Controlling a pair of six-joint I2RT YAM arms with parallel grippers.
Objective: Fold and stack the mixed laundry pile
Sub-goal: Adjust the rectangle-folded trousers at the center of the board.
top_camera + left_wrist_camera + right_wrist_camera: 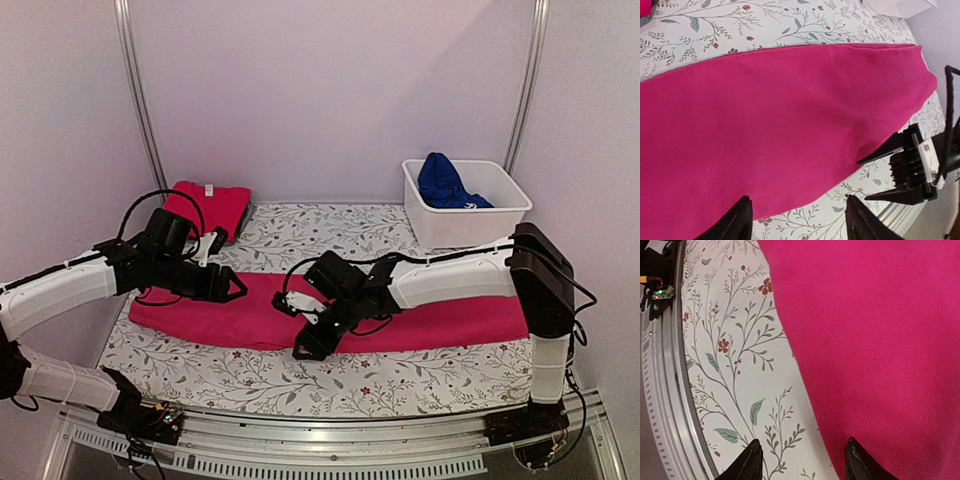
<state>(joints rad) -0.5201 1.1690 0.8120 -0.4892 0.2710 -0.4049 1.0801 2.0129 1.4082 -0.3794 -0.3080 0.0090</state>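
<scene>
I'd say each arm should catch the near hem squarely, so the fold comes over straight. The left gripper (797,202) and right gripper (802,442) hover with jaws spread, holding nothing. The long magenta-pink cotton garment (200,320) lies flat and smooth across the floral leaf-patterned cloth (400,375).

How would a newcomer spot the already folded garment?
Start at the floral cloth, then its far left corner. The red tee lies there, folded compact with a white neck label, unlike the long magenta garment spread mid-table.
</scene>
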